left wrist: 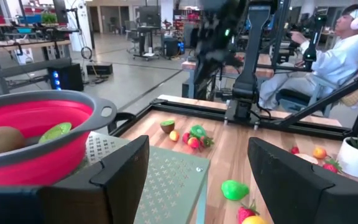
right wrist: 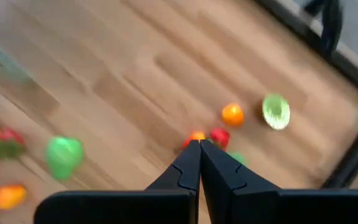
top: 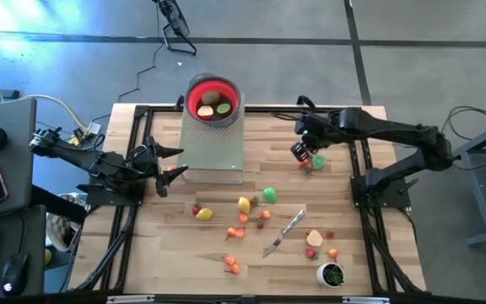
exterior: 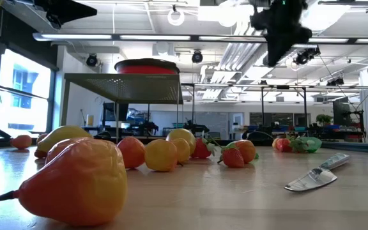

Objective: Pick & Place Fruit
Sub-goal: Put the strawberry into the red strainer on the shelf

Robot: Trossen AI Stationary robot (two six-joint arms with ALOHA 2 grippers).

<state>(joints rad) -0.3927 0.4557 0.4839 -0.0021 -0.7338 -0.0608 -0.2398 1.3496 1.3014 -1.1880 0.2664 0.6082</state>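
Observation:
Small toy fruit pieces [top: 245,205] lie scattered on the wooden table. They also show in the low view [exterior: 161,154]. A few more fruit pieces [top: 315,162] lie on the table below my right gripper. The red bowl [top: 213,99] stands on a perforated metal stand [top: 213,143] and holds a few pieces. My left gripper [top: 175,163] is open and empty beside the stand's left front corner; its wrist view [left wrist: 197,186] shows the bowl [left wrist: 30,134] close by. My right gripper [right wrist: 199,147] is shut and empty, held high above the table [exterior: 280,32], over red and orange pieces [right wrist: 219,135].
A silver knife [top: 285,232] lies among the fruit near the table's middle front. A small white cup with green contents [top: 331,274] stands at the front right. A person sits beyond the table's right side [left wrist: 347,50]. Black frame rails [top: 133,211] run along the table's sides.

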